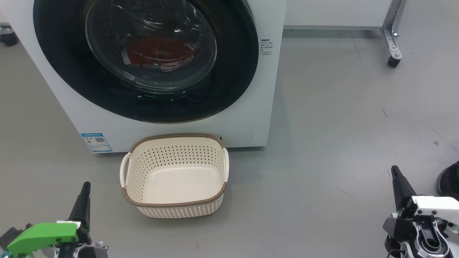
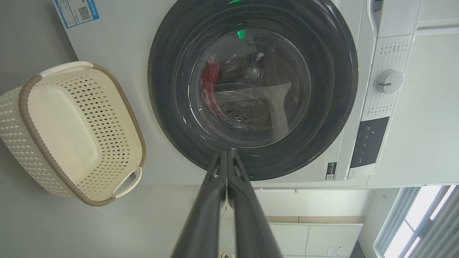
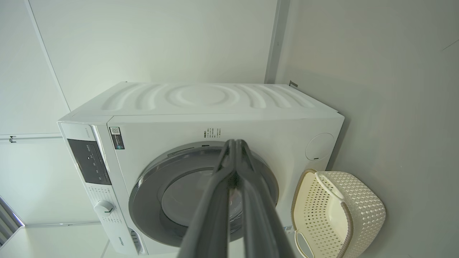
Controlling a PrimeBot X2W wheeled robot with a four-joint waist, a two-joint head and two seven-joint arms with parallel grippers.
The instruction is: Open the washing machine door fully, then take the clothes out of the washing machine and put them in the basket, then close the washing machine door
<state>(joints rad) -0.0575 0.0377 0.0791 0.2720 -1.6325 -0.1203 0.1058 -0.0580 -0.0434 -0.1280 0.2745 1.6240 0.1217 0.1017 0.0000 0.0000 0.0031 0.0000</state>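
Grey floor [image 1: 322, 107] runs up to the washer [image 1: 263, 93], which stands square ahead of me against a white wall [image 1: 333, 12]. Its door [image 1: 233, 71] sits flush and closed, so I judge the job has not begun. The clothes [image 1: 154, 53] lie as a red heap low inside, seen through the glass [image 1: 107, 28]. Below the door the basket [image 1: 175, 136] stands on the floor, hard up against the washer's foot, with nothing in it yet. Low at my left is my left pincer [image 1: 85, 188], its fingers [image 2: 215, 200] pressed together on nothing. Low at my right, my right pincer [image 1: 395, 172] is likewise closed up and holding nothing. The door lies forward and up from both. By my reckoning the left arm is nearer: its pincer sits under the washer's left part, just left of the basket. The right one is out past the washer's right side, well apart from the door. A round door offers no long axis, so the coming move turns on which edge swings free, and I cannot make out a handle or hinge. I expect the fingers must part before either arm can hook the rim.
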